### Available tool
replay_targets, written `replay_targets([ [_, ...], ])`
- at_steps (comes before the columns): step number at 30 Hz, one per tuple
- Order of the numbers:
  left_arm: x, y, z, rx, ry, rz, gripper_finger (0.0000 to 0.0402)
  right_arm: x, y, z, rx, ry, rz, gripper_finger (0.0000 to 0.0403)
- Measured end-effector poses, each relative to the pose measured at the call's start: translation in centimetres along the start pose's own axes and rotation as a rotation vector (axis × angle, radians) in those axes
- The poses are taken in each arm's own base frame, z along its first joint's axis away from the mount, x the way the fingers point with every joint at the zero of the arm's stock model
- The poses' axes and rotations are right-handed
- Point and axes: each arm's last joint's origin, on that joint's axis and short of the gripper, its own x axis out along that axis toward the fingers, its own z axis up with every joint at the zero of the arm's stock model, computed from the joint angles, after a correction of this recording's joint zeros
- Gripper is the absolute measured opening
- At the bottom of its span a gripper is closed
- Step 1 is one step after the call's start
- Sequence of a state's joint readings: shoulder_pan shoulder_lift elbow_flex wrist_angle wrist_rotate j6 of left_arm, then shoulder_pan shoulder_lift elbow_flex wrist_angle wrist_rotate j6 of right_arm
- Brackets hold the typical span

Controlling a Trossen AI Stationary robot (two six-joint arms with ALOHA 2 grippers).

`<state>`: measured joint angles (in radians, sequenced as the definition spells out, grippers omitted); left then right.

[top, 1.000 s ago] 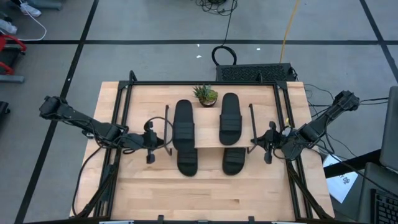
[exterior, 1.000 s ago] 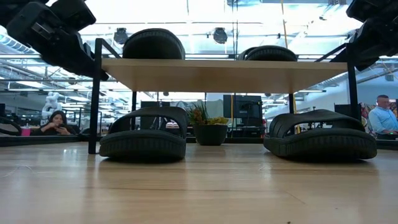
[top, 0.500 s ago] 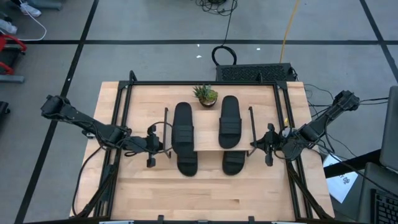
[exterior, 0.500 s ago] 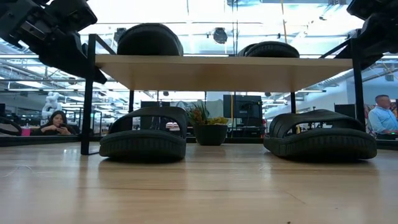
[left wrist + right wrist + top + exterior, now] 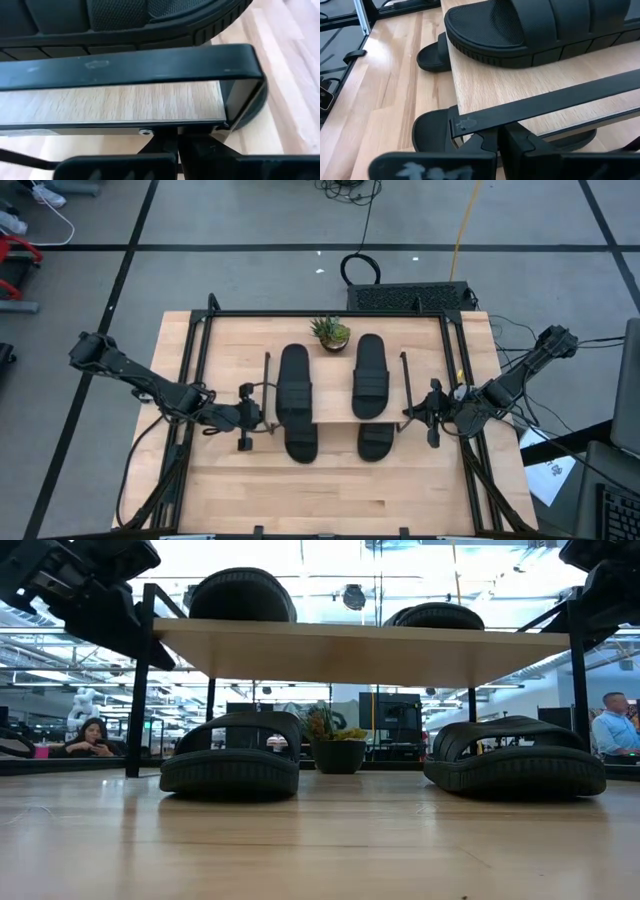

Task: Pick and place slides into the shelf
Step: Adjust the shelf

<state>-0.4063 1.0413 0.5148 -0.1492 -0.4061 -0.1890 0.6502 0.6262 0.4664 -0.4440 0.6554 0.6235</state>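
Currently the shelf (image 5: 335,385) is held at both ends: the left hand (image 5: 243,418) is clamped shut on the black side frame at the 9 o'clock end, and the right hand (image 5: 432,412) is clamped shut on the frame at the 3 o'clock end. All four slides are at the shelf, near the middle of the surface (image 5: 330,490). Two slides (image 5: 294,382) lie on the plank top, and two more (image 5: 230,755) sit under it on the surface, their toes sticking out toward 6 o'clock. A small potted plant (image 5: 331,332) stands at 12 o'clock, just beyond the shelf.

The slides are judged light, soft and rubbery, with a ribbed footbed that should resist slipping; the wide strap or a side edge of the sole would be the best hold. The shelf itself looks stiff and fairly light, and its thin metal frames, where it is gripped now, are the sensible place to take it.

Compared with the earlier frame, the left end of the shelf has been drawn toward 9 o'clock in the low view, and the left hand has shifted slightly toward 6 o'clock. The right hand is nearly unchanged, and the two lower slides have kept their places, while the two on the plank have shifted slightly toward 6 o'clock with it.
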Motion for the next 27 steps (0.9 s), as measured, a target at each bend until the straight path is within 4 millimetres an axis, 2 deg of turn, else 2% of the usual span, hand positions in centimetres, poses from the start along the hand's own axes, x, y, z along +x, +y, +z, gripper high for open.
replay_targets([
  [19,-0.2,0.3,-1.1,-0.115,0.115,0.039,0.0000,-0.1,-0.5,-0.4,0.026,0.029,-0.062,0.0000],
  [27,-0.2,0.3,-1.5,-0.138,0.146,0.060,0.0000,-0.2,-0.6,-0.6,0.005,-0.034,-0.145,0.0000],
])
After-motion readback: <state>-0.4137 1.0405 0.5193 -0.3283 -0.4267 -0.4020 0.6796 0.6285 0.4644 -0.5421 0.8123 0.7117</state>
